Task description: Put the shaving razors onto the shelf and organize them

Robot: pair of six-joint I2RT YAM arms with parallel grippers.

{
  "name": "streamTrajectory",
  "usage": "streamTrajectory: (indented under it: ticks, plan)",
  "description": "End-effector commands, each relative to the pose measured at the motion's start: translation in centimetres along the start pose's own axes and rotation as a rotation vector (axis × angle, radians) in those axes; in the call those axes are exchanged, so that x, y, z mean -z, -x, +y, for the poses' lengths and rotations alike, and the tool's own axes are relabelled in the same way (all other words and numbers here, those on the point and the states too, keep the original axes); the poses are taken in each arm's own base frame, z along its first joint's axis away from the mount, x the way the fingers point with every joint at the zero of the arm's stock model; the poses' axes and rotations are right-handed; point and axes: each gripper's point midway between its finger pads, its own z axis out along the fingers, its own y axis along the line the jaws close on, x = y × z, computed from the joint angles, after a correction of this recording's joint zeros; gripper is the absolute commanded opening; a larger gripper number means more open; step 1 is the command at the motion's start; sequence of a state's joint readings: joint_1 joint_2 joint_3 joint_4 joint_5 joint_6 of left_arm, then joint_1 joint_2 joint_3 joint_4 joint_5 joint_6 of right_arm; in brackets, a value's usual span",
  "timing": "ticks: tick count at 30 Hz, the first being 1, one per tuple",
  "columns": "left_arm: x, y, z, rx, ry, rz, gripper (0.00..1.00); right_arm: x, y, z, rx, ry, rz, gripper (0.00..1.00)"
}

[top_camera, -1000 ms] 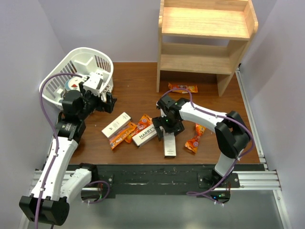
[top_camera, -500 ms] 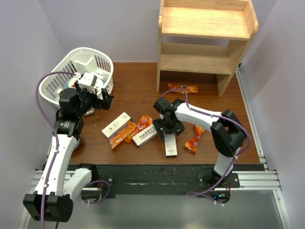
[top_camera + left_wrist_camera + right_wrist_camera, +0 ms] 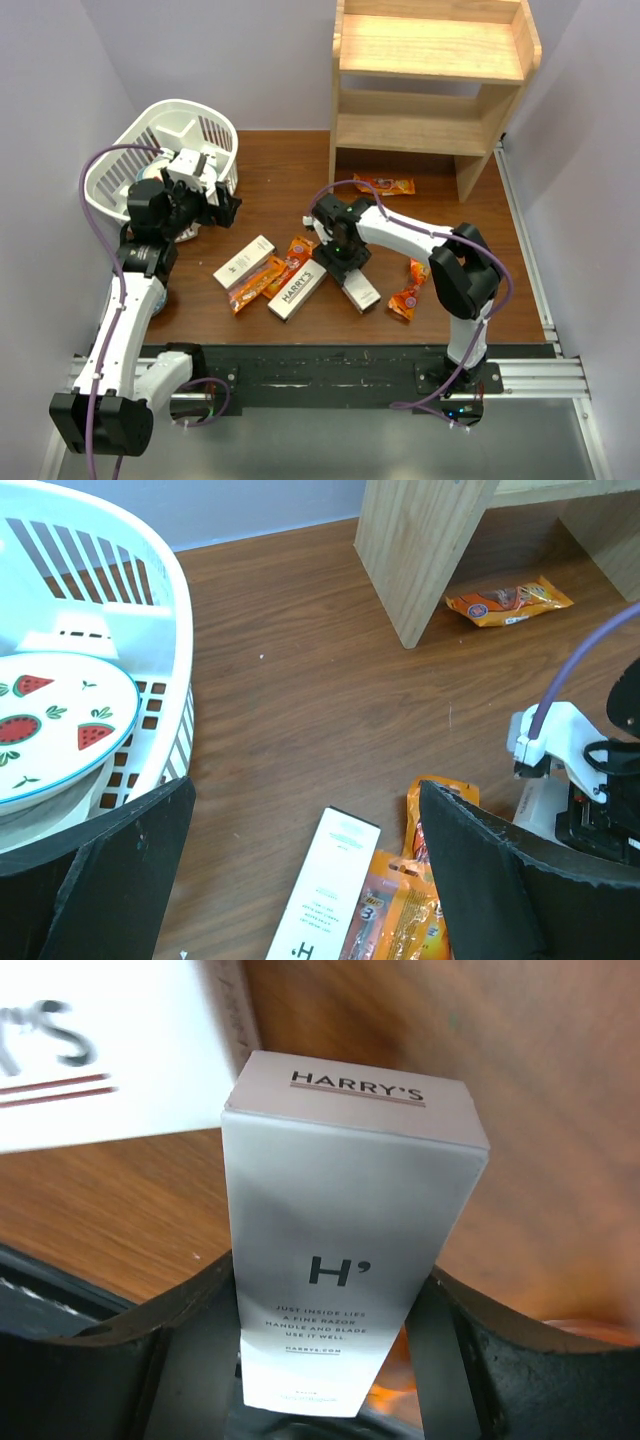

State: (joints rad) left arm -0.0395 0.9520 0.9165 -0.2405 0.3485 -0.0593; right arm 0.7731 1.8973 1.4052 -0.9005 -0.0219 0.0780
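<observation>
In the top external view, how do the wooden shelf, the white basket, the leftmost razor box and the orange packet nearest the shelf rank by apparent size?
1. wooden shelf, though nearer the camera
2. white basket
3. leftmost razor box and orange packet: alike in length, box slightly wider, too close to rank

Matt cream cardboard: razor box (image 3: 340, 1260). Smooth, faintly glossy dark wood: table (image 3: 280, 180). Pale matt wood: shelf (image 3: 430, 45), one o'clock. Shiny white plastic: basket (image 3: 200, 130), ten o'clock.
</observation>
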Motion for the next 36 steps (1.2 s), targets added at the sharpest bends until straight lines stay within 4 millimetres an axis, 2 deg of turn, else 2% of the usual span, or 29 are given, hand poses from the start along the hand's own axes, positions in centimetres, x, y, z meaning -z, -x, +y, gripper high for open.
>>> streamTrajectory:
  ticks: [1, 3, 4, 5, 6, 7, 9, 10, 11, 12, 13, 14, 15, 16, 17, 20, 23, 24, 26, 27, 28, 29, 30, 31, 32, 33, 35, 36]
  plan:
    - [0.4, 3.7, -0.1, -0.054, -0.010, -0.102, 1.00, 2.0, 0.4, -1.0, 0.427, 0.042, 0.061, 0.45]
    - [0.6, 3.8, -0.3, -0.070, -0.020, -0.110, 1.00, 2.5, 0.4, -1.1, 0.550, 0.066, 0.047, 0.45]
    - [0.5, 3.8, -0.4, -0.076, -0.029, -0.110, 1.00, 2.7, 0.7, -1.2, 0.692, 0.085, 0.021, 0.45]
    - [0.5, 3.8, -0.6, -0.081, -0.038, -0.108, 1.00, 3.9, 1.1, -1.3, 0.770, 0.083, -0.024, 0.45]
    - [0.5, 3.8, -0.9, -0.093, -0.060, -0.109, 1.00, 4.0, 0.7, -1.4, 0.857, 0.093, -0.025, 0.45]
    - [0.5, 3.8, -1.2, -0.097, -0.074, -0.109, 1.00, 4.5, 0.6, -1.7, 1.039, 0.104, -0.025, 0.45]
    - [0.4, 3.2, -2.0, -0.096, -0.124, -0.099, 1.00, 5.4, 0.2, -2.3, 1.215, 0.089, -0.032, 0.45]
    - [0.4, 3.1, -2.1, -0.097, -0.135, -0.102, 1.00, 5.6, 0.6, -2.7, 1.390, 0.074, -0.045, 0.45]
    - [0.2, 2.7, -2.2, -0.095, -0.146, -0.096, 1.00, 4.7, -0.6, -3.7, 1.484, 0.050, 0.006, 0.45]
    - [0.2, 2.5, -2.5, -0.089, -0.162, -0.094, 1.00, 5.7, -0.6, -4.2, 1.593, -0.016, -0.030, 0.47]
    - [0.1, 2.4, -2.7, -0.083, -0.170, -0.097, 1.00, 5.7, 2.0, -4.3, 1.803, -0.141, -0.112, 0.55]
    - [-0.2, 1.9, -2.8, -0.060, -0.178, -0.086, 0.99, 3.3, 0.1, -4.7, 1.886, -0.163, -0.108, 0.59]
    - [-0.2, 1.8, -3.0, -0.053, -0.192, -0.085, 0.99, 4.5, 1.6, -4.3, 1.976, -0.292, -0.219, 0.66]
    - [-0.5, 1.5, -3.1, -0.045, -0.203, -0.077, 0.99, 5.9, 5.1, -3.8, 1.968, -0.482, -0.377, 0.79]
    - [-0.7, 1.4, -3.2, -0.030, -0.207, -0.073, 0.99, 4.9, 4.4, -3.9, 1.974, -0.505, -0.385, 0.82]
    - [-1.6, 0.2, -4.3, 0.003, -0.252, -0.032, 0.98, 7.1, 4.5, -4.0, 1.879, -0.547, -0.435, 0.84]
    - [-2.4, -1.4, -6.2, 0.034, -0.311, 0.012, 0.98, 9.5, 3.3, -4.5, 1.681, -0.522, -0.482, 0.84]
    - [-2.6, -1.8, -6.7, 0.038, -0.324, 0.017, 0.98, 9.7, 2.4, -4.7, 1.570, -0.485, -0.487, 0.84]
    - [-3.1, -3.9, -8.4, 0.059, -0.364, 0.071, 0.96, 12.4, 2.4, -4.5, 1.415, -0.466, -0.561, 0.85]
    - [-3.3, -4.5, -8.8, 0.065, -0.370, 0.086, 0.95, 12.2, 1.3, -4.0, 1.247, -0.369, -0.573, 0.86]
    - [-3.6, -5.7, -9.8, 0.072, -0.396, 0.119, 0.94, 12.4, 1.2, -3.6, 1.148, -0.324, -0.584, 0.86]
    - [-3.6, -6.9, -10.3, 0.094, -0.408, 0.150, 0.94, 13.7, 2.1, -3.2, 1.028, -0.295, -0.617, 0.86]
    - [-3.7, -7.5, -10.8, 0.101, -0.419, 0.165, 0.93, 13.4, 1.7, -2.6, 0.804, -0.213, -0.615, 0.85]
    - [-3.9, -8.4, -11.9, 0.102, -0.445, 0.195, 0.92, 13.2, 1.2, -2.5, 0.701, -0.176, -0.584, 0.84]
    - [-3.8, -9.3, -12.3, 0.114, -0.453, 0.219, 0.92, 13.3, 1.8, -2.1, 0.605, -0.145, -0.576, 0.84]
    - [-3.9, -9.8, -13.0, 0.116, -0.466, 0.235, 0.91, 12.8, 1.4, -1.5, 0.436, -0.092, -0.554, 0.84]
    - [-4.1, -11.0, -13.4, 0.136, -0.469, 0.275, 0.90, 11.9, 1.7, -0.9, 0.278, -0.049, -0.529, 0.83]
    - [-4.2, -11.4, -13.4, 0.141, -0.464, 0.293, 0.90, 11.6, 1.6, -0.5, 0.120, -0.019, -0.518, 0.83]
